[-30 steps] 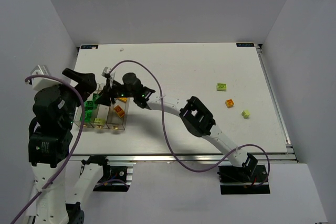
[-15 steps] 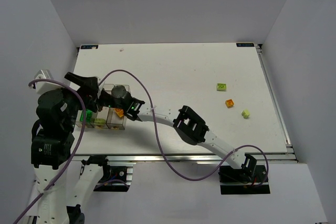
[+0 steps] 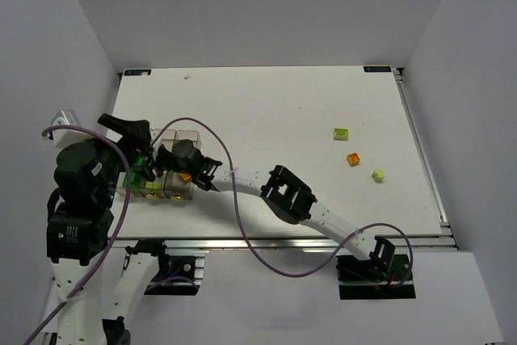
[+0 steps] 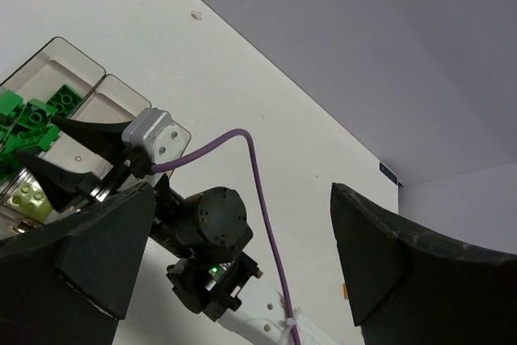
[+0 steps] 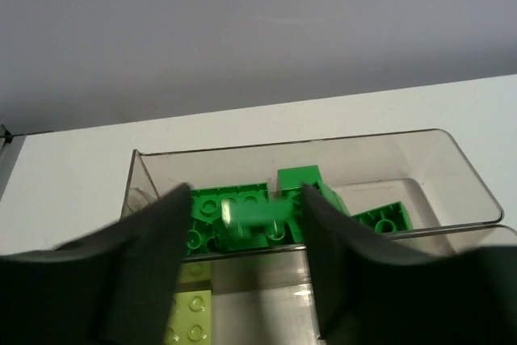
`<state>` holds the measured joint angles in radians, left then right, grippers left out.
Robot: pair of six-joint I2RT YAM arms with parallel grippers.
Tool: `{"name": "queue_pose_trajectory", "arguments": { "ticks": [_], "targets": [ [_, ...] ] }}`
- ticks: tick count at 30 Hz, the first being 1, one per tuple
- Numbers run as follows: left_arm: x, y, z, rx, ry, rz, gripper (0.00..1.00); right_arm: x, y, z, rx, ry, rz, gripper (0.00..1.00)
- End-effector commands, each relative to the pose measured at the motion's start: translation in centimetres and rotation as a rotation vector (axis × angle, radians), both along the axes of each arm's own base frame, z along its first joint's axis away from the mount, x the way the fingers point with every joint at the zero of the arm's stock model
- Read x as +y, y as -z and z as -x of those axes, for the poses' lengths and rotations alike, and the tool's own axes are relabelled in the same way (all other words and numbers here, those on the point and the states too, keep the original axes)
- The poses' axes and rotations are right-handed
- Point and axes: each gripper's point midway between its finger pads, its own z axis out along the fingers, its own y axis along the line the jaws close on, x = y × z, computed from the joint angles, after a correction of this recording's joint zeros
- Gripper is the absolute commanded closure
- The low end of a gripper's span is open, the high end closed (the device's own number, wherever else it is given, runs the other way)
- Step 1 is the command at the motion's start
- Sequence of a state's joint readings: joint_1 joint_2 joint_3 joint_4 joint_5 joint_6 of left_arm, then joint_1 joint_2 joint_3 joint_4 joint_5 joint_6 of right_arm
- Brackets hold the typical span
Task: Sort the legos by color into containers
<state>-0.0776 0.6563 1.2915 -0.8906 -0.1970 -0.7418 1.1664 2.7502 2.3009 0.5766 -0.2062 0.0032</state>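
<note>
The right gripper [image 5: 246,195] has its jaws spread wide, with a blurred green lego [image 5: 252,217] between the tips; whether either finger touches it cannot be told. Below it lies the left-end container [image 5: 452,169], holding more green legos. The left gripper [image 4: 241,189], wide and empty, hangs near it. Three loose legos [image 3: 353,159] lie well apart, far right on the table [image 3: 275,111]

loose: one lime lego [image 3: 342,132], one orange lego [image 3: 353,159], one pale lego [image 3: 377,175]. containers [image 4: 56,61]: three (contents too crowded to count).
</note>
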Motion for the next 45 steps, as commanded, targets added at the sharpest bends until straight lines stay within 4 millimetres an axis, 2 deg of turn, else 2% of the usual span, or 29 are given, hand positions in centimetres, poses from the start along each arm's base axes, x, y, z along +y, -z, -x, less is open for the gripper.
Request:
{"name": "queue_pose_trajectory", "arguments": {
  "ticks": [1, 2, 4, 8, 10, 11, 12, 14, 15, 16, 17, 18, 19, 20, 21, 22, 23, 24, 25, 26, 28, 29, 31, 32, 35, 36, 37, 40, 45],
  "targets": [
    [0.0, -0.9, 1.0, -0.022, 0.0, 0.011, 0.02, 0.4, -3.8, 0.1, -0.088, 0.018, -0.092, 0.33],
    [0.1, -0.9, 1.1, -0.025, -0.003, 0.014, 0.02, 0.4, -3.8, 0.0, -0.093, 0.02, -0.091, 0.21],
    [0.1, -0.8, 1.4, -0.031, -0.005, 0.026, 0.02, 0.4, -4.4, 0.1, -0.109, 0.012, -0.101, 0.11],
    [-0.3, -1.0, 1.5, -0.052, 0.011, 0.041, 0.02, -0.3, -7.2, 0.2, -0.134, 0.004, -0.139, 0.1],
    [-0.7, -1.2, 1.4, -0.065, 0.031, 0.046, 0.02, -1.3, -10.1, -0.2, -0.158, 0.002, -0.165, 0.11],
    [-0.9, -1.7, 1.3, -0.093, 0.042, 0.051, 0.02, -2.0, -9.1, -0.2, -0.15, -0.01, -0.139, 0.1],
    [-1.2, -1.9, 1.3, -0.104, 0.058, 0.059, 0.02, -3.2, -12.1, -0.2, -0.168, -0.012, -0.17, 0.11],
    [-1.7, -2.5, 0.9, -0.155, 0.085, 0.067, 0.02, -5.4, -12.8, -2.0, -0.169, -0.003, -0.147, 0.11],
    [-1.9, -2.6, 0.8, -0.169, 0.098, 0.068, 0.02, -7.0, -13.8, -1.5, -0.17, -0.046, -0.127, 0.11],
    [-2.5, -2.8, 0.7, -0.185, 0.133, 0.071, 0.02, -8.7, -13.8, -3.4, -0.16, -0.036, -0.106, 0.11],
    [-2.8, -2.8, 0.2, -0.209, 0.15, 0.074, 0.04, -10.0, -13.8, -3.4, -0.134, -0.075, -0.081, 0.16],
    [-3.5, -2.8, 0.0, -0.217, 0.183, 0.081, 0.06, -12.8, -14.0, -5.2, -0.113, -0.055, -0.058, 0.2],
    [-4.0, -2.7, -0.6, -0.237, 0.213, 0.085, 0.15, -14.3, -13.8, -5.2, -0.101, -0.084, -0.039, 0.31],
    [-4.6, -2.6, -1.0, -0.241, 0.241, 0.093, 0.24, -16.3, -15.6, -5.4, -0.109, -0.078, -0.034, 0.38],
    [-5.3, -2.5, -1.2, -0.243, 0.281, 0.1, 0.35, -19.0, -13.5, -7.2, -0.071, -0.044, 0.021, 0.49],
    [-5.7, -2.8, -1.7, -0.267, 0.304, 0.101, 0.5, -20.7, -13.2, -7.8, -0.06, -0.034, 0.045, 0.74],
    [-6.2, -1.4, -2.7, -0.237, 0.324, 0.114, 0.74, -22.9, -15.0, -7.9, -0.087, -0.026, 0.046, 0.88],
    [-6.6, -1.0, -3.2, -0.232, 0.347, 0.121, 0.83, -26.1, -12.4, -9.6, -0.027, 0.025, 0.123, 0.99],
    [-7.4, -0.9, -3.6, -0.242, 0.393, 0.128, 0.88, -27.9, -11.8, -10.1, -0.013, 0.047, 0.151, 1.0],
    [-7.9, 1.2, -4.8, -0.19, 0.411, 0.137, 0.93, -31.5, -12.8, -11.4, -0.009, 0.106, 0.17, 1.0],
    [-9.0, 3.2, -5.8, -0.131, 0.473, 0.147, 0.95, -35.9, -12.8, -11.9, 0.03, 0.172, 0.195, 1.0],
    [-9.4, 4.7, -6.4, -0.089, 0.491, 0.153, 0.95, -39.4, -12.4, -13.8, 0.064, 0.251, 0.209, 1.0],
    [-10.5, 7.5, -7.8, -0.005, 0.542, 0.178, 0.95, -43.6, -11.5, -14.2, 0.146, 0.32, 0.253, 1.0],
    [-10.7, 8.5, -8.2, 0.024, 0.552, 0.186, 0.95, -47.0, -11.2, -15.7, 0.177, 0.396, 0.265, 1.0],
    [-11.1, 12.9, -9.8, 0.172, 0.523, 0.127, 0.94, -53.5, -9.5, -16.3, 0.297, 0.51, 0.316, 0.97],
    [-10.8, 13.4, -10.3, 0.208, 0.491, 0.097, 0.94, -54.9, -8.9, -16.3, 0.323, 0.533, 0.328, 0.96],
    [-10.3, 17.1, -10.3, 0.368, 0.455, 0.073, 0.94, -56.0, -8.6, -15.8, 0.353, 0.55, 0.337, 0.95],
    [-6.4, 21.4, -10.4, 0.58, 0.288, -0.083, 0.94, -59.0, -7.8, -14.9, 0.394, 0.618, 0.321, 0.95],
    [-0.6, 22.6, -9.6, 0.702, 0.066, -0.307, 0.97, -59.5, -6.7, -13.3, 0.392, 0.639, 0.296, 0.95]
  ]
}}
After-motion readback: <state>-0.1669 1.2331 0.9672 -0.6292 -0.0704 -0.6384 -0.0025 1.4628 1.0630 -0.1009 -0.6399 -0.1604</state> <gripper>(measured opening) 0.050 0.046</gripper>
